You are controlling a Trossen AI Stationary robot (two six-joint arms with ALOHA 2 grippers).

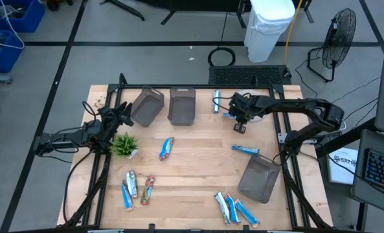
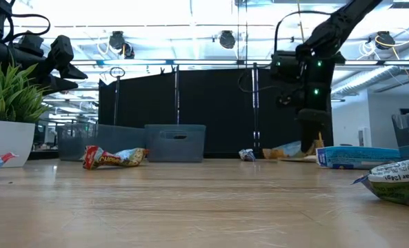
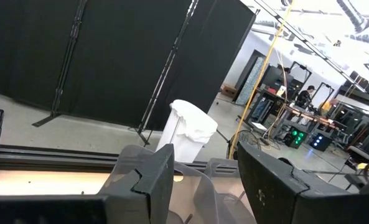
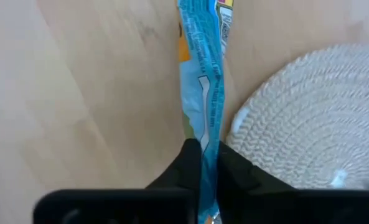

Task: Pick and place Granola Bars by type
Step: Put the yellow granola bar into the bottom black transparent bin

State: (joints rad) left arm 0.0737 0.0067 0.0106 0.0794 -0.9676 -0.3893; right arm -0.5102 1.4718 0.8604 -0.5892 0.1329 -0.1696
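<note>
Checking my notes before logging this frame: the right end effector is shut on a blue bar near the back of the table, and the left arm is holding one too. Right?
Not quite. The right end effector is shut on a blue bar, but the left end effector is open and empty, as the left wrist view shows.

Overhead, table-level, two wrist cameras share table [image 1: 198, 165].

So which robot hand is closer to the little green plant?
Left. The left gripper hovers just behind the green plant; the right gripper is far across the table, shut on a granola bar.
</note>
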